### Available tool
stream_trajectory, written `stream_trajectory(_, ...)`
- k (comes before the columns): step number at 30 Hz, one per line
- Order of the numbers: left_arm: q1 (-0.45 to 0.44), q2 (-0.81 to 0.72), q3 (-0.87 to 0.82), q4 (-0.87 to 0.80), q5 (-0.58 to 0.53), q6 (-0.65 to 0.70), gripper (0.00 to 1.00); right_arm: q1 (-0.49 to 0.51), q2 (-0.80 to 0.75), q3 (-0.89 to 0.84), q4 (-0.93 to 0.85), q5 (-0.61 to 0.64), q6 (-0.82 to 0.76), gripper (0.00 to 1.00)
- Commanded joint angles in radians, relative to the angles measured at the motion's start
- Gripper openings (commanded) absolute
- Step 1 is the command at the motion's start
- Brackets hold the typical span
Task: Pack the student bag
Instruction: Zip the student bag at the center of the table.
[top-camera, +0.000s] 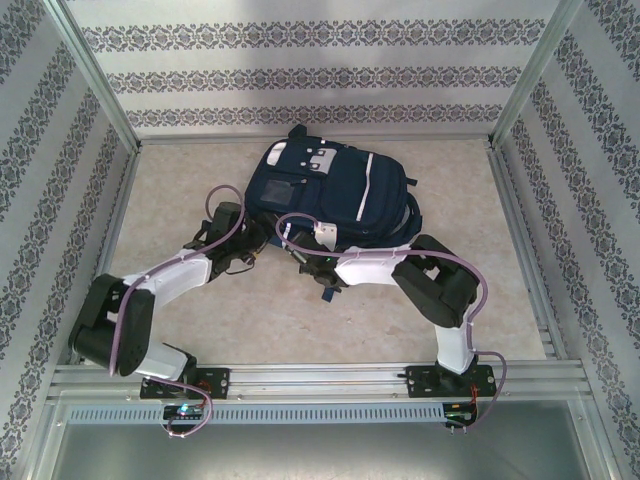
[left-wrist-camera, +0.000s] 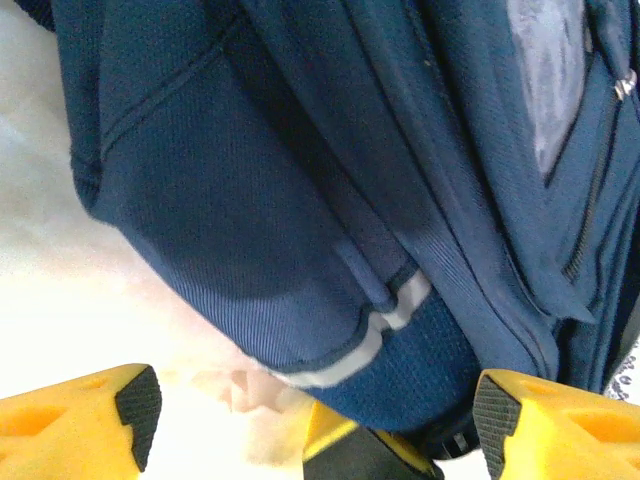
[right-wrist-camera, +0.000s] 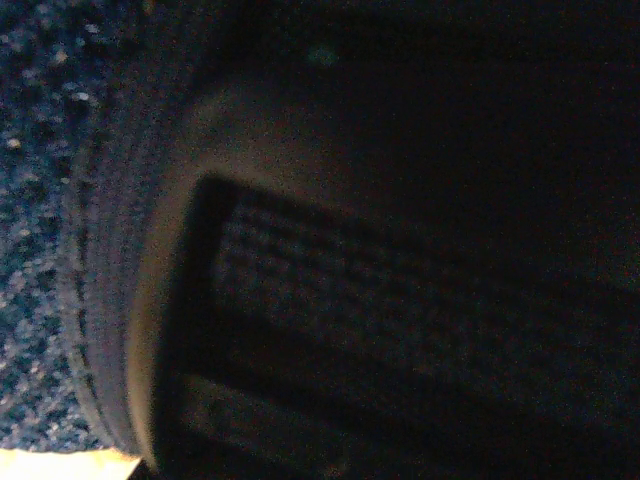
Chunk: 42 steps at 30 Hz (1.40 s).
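Observation:
The student bag (top-camera: 330, 190), navy blue with thin white stripes and grey-white patches at its far end, lies flat at the back middle of the table. My left gripper (top-camera: 243, 260) sits by its near left corner. In the left wrist view the gripper (left-wrist-camera: 315, 410) is open, its yellow fingers (left-wrist-camera: 135, 410) wide apart, with the bag's rounded corner (left-wrist-camera: 300, 250) just ahead and untouched. My right gripper (top-camera: 312, 262) is at the bag's near edge. The right wrist view is dark, with navy fabric (right-wrist-camera: 40, 200) pressed close; the gripper is shut, and I cannot see whether anything is in it.
The beige table top (top-camera: 250, 320) is boxed in by patterned walls (top-camera: 50, 150) and aluminium rails (top-camera: 320, 375). A yellow and black part (left-wrist-camera: 380, 450) pokes out under the bag's corner in the left wrist view.

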Motion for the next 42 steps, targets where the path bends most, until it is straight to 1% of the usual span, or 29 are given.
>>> stream_trajectory(1, 0.005, 0.057, -0.001, 0.125, -0.009, -0.017, 0.77, -0.01, -0.044, -0.02, 0.041, -0.009, -0.012, 0.0)
stream_trajectory(3, 0.004, 0.089, 0.006, 0.149, -0.008, -0.02, 0.72, -0.011, -0.054, -0.029, 0.05, -0.017, -0.017, 0.0)
stream_trajectory(5, 0.003, 0.118, 0.01, 0.165, -0.021, -0.021, 0.63, -0.011, -0.064, -0.035, 0.052, -0.026, -0.017, 0.0)
stream_trajectory(6, 0.004, 0.131, 0.011, 0.176, -0.024, -0.02, 0.59, -0.011, -0.068, -0.04, 0.054, -0.029, -0.018, 0.0)
stream_trajectory(10, 0.004, 0.172, 0.028, 0.202, -0.028, -0.025, 0.34, -0.01, -0.095, -0.061, 0.067, -0.047, -0.023, 0.0)
stream_trajectory(16, 0.009, 0.168, 0.063, 0.15, -0.07, -0.001, 0.07, -0.012, -0.134, -0.111, 0.063, -0.04, -0.03, 0.0)
stream_trajectory(18, 0.012, 0.157, 0.073, 0.132, -0.083, 0.008, 0.01, -0.014, -0.149, -0.132, 0.07, -0.041, -0.035, 0.0)
stream_trajectory(24, 0.031, 0.134, 0.075, 0.094, -0.099, 0.016, 0.0, -0.02, -0.223, -0.201, 0.076, -0.017, -0.057, 0.0)
stream_trajectory(33, 0.035, 0.12, 0.066, 0.08, -0.108, 0.018, 0.0, -0.042, -0.325, -0.335, 0.148, -0.019, -0.103, 0.0)
stream_trajectory(42, 0.038, 0.113, 0.073, 0.061, -0.121, 0.025, 0.0, -0.062, -0.408, -0.424, 0.167, -0.019, -0.135, 0.0)
